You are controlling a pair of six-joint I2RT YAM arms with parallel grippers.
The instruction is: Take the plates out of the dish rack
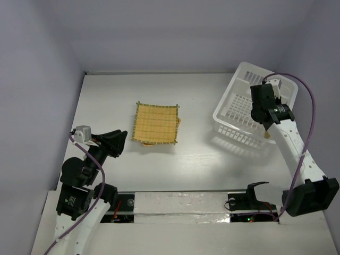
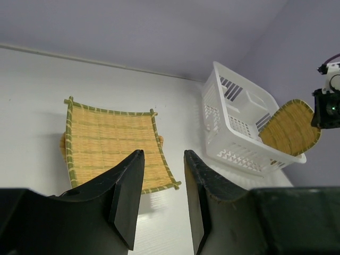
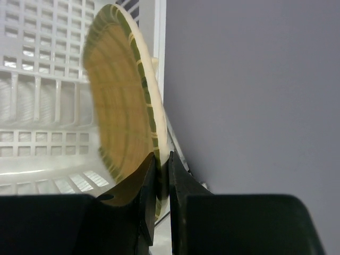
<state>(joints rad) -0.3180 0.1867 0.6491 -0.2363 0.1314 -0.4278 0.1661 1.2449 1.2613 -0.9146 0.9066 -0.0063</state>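
Table (image 1: 202, 159): white surface with pale walls around it; it bears the rack and the plates already set down.

Dish rack (image 1: 234, 114): white slotted plastic basket at the far right of the table, well apart from the plates laid out at the centre. The left wrist view shows no other plate inside it.

Rectangular mat plate (image 1: 155, 123): straw-coloured weave with a green border, lying flat near the table's centre, left of the rack. It is the top piece of a small pile.

Plate underneath (image 2: 62, 142): only orange edges show past the mat's left and right sides, so its shape cannot be made out.

Held plate (image 2: 289, 130): woven, rounded outline, green-banded rim. It stands on edge and tilted at the rack's near right corner, its upper part above the rim. Whether its lower edge touches the rack cannot be told.

Right gripper (image 3: 162, 164): fingers pinched together on the held plate's rim, the weave clamped between them, just beside the rack's outer wall.

Left gripper (image 2: 163, 159): fingers spread apart with nothing between them, raised over the table at the near left, pointing toward the mat plate and clear of it.
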